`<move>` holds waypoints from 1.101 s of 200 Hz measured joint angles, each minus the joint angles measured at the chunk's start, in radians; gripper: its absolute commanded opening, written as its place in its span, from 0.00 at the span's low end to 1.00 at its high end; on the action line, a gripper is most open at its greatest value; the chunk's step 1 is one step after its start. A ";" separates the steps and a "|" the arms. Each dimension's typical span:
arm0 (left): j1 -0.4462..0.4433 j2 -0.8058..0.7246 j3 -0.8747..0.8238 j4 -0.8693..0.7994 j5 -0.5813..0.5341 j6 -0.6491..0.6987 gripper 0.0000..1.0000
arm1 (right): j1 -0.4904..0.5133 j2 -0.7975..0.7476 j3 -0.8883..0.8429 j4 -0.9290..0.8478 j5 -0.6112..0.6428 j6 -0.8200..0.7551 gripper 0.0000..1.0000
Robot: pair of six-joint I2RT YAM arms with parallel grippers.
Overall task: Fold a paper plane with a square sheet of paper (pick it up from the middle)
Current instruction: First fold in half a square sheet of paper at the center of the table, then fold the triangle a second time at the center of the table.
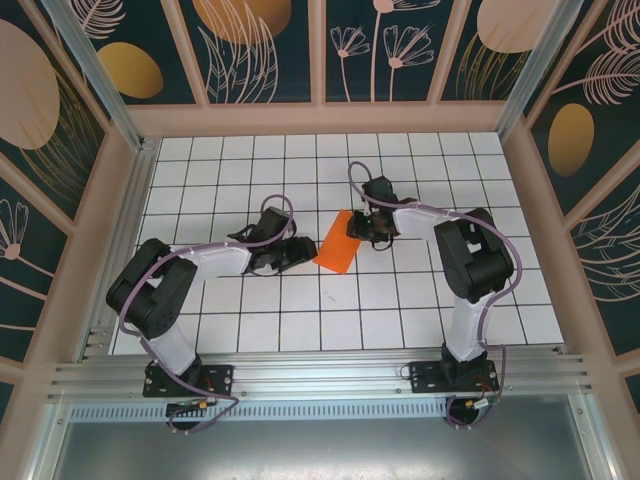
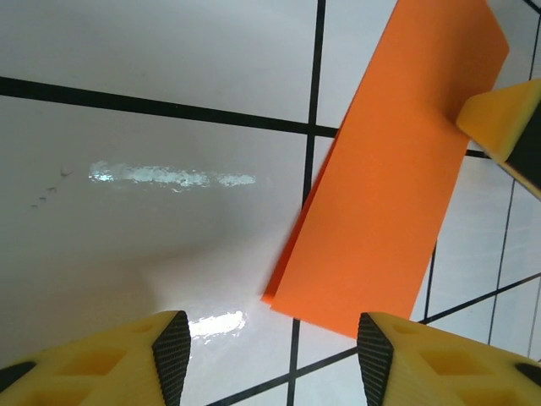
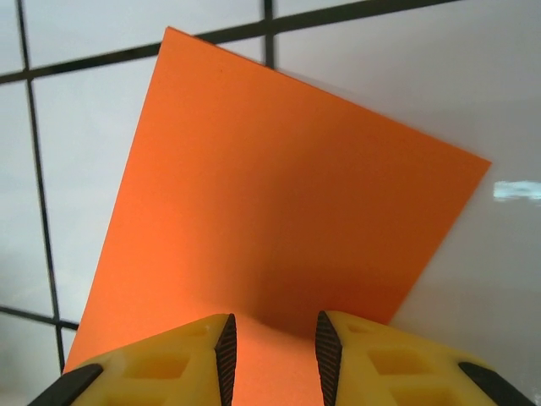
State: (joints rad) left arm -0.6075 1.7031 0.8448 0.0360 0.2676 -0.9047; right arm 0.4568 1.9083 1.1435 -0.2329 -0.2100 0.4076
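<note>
White gridded tabletop (image 1: 250, 330) lies under both arms. Left hand (image 2: 275, 338) is released, its fingers wide apart, just short of the near corner of the paper (image 2: 397, 169). Right hand (image 3: 272, 334) stands slightly parted, with a narrow gap over the paper's opposite edge and nothing clamped. The paper, a narrow orange rectangle, lies mid-tabletop between the hands. Leaf-patterned walls (image 1: 260, 50) enclose everything.

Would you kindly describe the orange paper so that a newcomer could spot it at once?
On the white grid-tiled table, look to the middle, where the left gripper and the right gripper reach toward each other. Between them lies the orange paper, a thin sheet and the only bright colour on the tiles.
</note>
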 measured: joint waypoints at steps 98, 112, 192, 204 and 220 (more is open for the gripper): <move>0.001 -0.007 -0.064 0.068 0.145 -0.041 0.56 | 0.014 0.024 0.008 0.021 -0.075 -0.035 0.34; 0.001 0.010 -0.063 0.072 0.160 -0.041 0.54 | 0.014 0.026 0.010 0.023 -0.077 -0.035 0.33; 0.005 0.060 -0.058 0.120 0.204 -0.068 0.37 | 0.013 0.031 0.011 0.032 -0.083 -0.032 0.30; 0.005 0.067 -0.057 0.134 0.204 -0.077 0.36 | 0.013 0.032 0.010 0.035 -0.084 -0.032 0.30; 0.005 0.067 -0.056 0.146 0.201 -0.086 0.31 | 0.013 0.032 0.010 0.038 -0.087 -0.032 0.29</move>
State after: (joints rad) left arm -0.6022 1.7702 0.7891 0.1822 0.4686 -0.9905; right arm 0.4702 1.9408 1.1538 -0.1947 -0.2966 0.3759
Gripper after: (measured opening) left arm 0.340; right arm 0.295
